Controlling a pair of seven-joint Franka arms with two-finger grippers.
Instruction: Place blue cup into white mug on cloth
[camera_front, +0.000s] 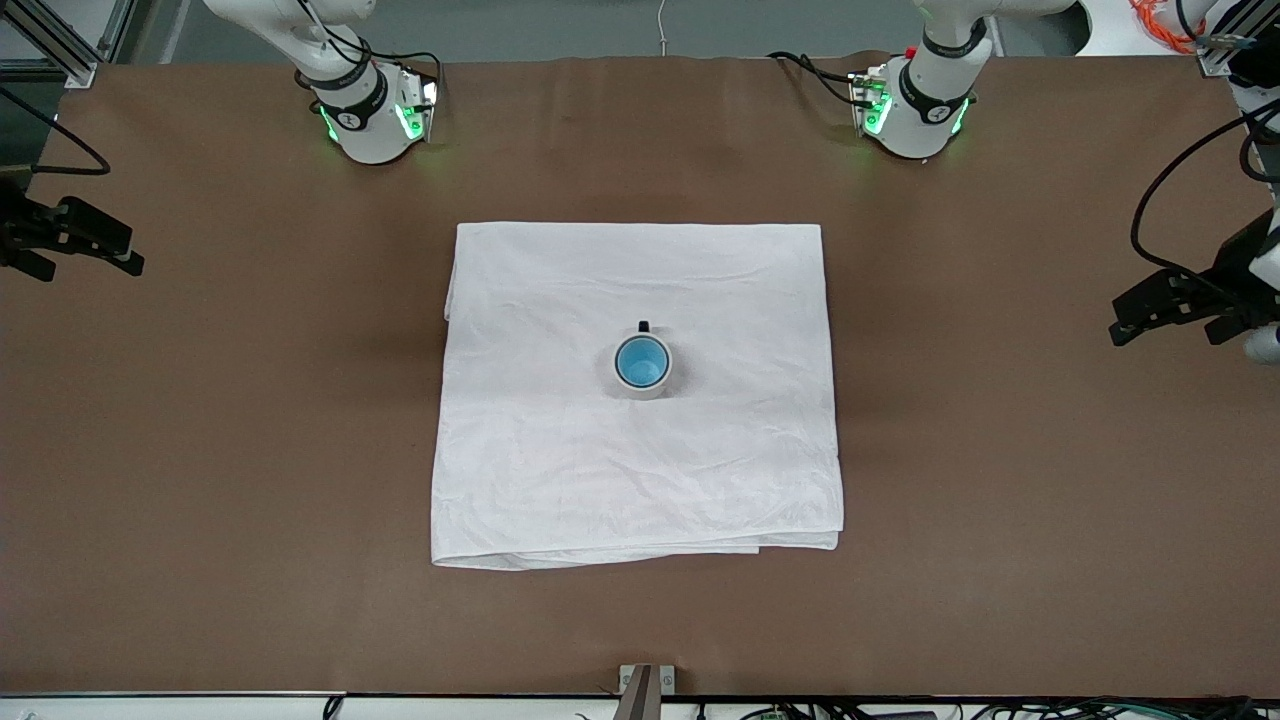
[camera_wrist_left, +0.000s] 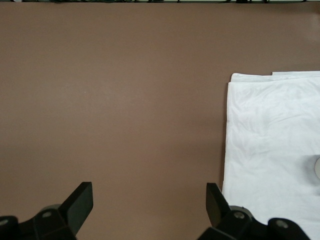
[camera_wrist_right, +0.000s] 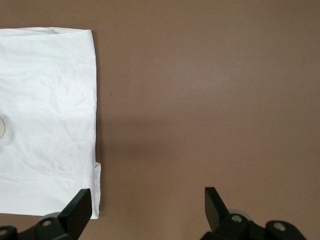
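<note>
You see the blue cup (camera_front: 642, 362) nested in the white mug (camera_front: 641, 390) mid-cloth (camera_front: 560, 470); left gripper (camera_wrist_left: 149, 210) and right gripper (camera_wrist_right: 147, 210) – both wide open, empty – wait over bare surface (camera_front: 200, 450). Any returning sweep could topple the pair.

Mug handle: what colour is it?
Black handle on the white mug; the front view shows it best.

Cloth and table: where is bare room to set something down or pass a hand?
The cloth is bare all around the white mug, which holds the blue cup at its middle. Brown table lies bare at each end, under the open left gripper and open right gripper. Nowhere is crowded.
</note>
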